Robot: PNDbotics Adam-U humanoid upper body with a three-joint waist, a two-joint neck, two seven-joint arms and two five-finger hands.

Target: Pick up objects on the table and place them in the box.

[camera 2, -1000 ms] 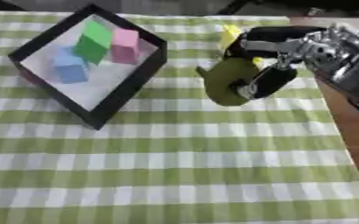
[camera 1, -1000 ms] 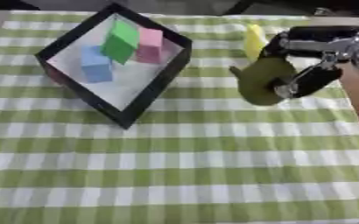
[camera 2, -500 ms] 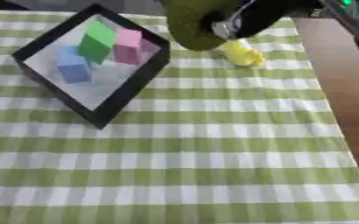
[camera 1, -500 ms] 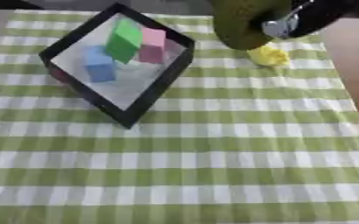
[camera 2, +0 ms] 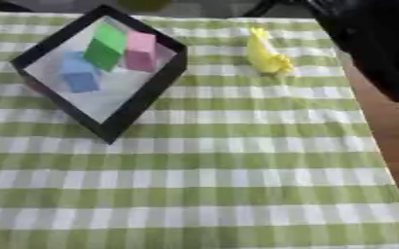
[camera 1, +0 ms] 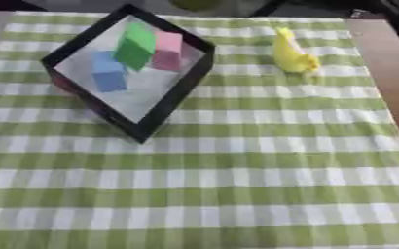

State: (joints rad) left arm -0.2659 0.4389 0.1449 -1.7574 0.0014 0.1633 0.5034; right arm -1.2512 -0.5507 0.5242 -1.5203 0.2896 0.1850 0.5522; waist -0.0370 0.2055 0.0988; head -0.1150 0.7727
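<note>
Now that the right arm has swung up to the far right edge, its robot hand is out of view (finger state can't tell). Yellow piece sits uncovered far right on the table, outside the box, so still to pick.

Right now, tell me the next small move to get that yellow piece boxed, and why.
Probably bring a hand down onto the yellow object to grasp it. It lies alone on the checked cloth, to the right of the black box, which already holds the blue, green and pink blocks. No hand is visible near it.
</note>
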